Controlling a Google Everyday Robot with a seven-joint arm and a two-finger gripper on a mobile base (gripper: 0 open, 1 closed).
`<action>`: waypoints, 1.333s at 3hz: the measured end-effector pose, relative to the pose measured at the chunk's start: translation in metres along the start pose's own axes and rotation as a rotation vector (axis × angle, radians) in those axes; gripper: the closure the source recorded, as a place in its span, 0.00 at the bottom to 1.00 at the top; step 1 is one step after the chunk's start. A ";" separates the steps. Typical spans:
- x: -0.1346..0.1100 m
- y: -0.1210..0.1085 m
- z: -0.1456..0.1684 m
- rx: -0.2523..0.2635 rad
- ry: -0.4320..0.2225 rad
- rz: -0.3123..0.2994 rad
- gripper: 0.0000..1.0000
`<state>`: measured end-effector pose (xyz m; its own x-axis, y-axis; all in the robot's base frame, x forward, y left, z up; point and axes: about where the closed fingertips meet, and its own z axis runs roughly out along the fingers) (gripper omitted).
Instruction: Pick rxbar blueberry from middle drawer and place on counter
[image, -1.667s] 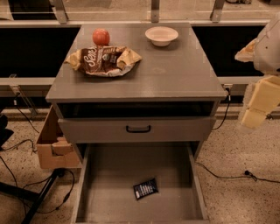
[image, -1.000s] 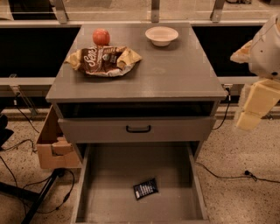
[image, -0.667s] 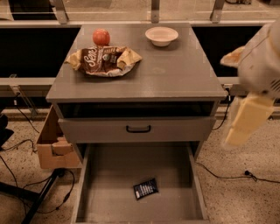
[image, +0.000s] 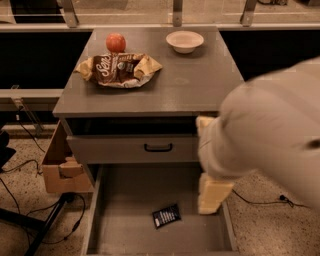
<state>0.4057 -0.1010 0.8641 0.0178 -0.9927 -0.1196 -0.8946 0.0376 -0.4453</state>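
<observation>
The rxbar blueberry (image: 166, 215), a small dark navy wrapper with white lettering, lies flat on the floor of the open middle drawer (image: 131, 197), near its front centre. My gripper (image: 214, 196) hangs at the end of the big white arm (image: 270, 135), over the right side of the drawer, right of the bar and above it. It holds nothing that I can see. The grey counter (image: 195, 85) is the cabinet's top. The arm hides the cabinet's right front corner and the drawer's right wall.
On the counter lie a brown-and-yellow snack bag (image: 119, 69), a red apple (image: 115, 42) and a white bowl (image: 184, 41). A shallower drawer front with a black handle (image: 158, 147) sits above the open drawer. A cardboard box (image: 62, 167) and black stand legs (image: 45, 225) are at the left.
The arm has swung in from the right edge, leftward and down, and now fills the right side of the view with the gripper over the drawer. The bar has not moved.
</observation>
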 end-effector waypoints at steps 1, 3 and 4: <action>-0.004 0.033 0.082 -0.055 0.032 -0.016 0.00; -0.003 0.061 0.173 -0.132 0.053 0.008 0.00; 0.002 0.063 0.197 -0.145 0.079 0.000 0.00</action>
<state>0.4373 -0.0783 0.6614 -0.0128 -0.9988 -0.0466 -0.9498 0.0267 -0.3118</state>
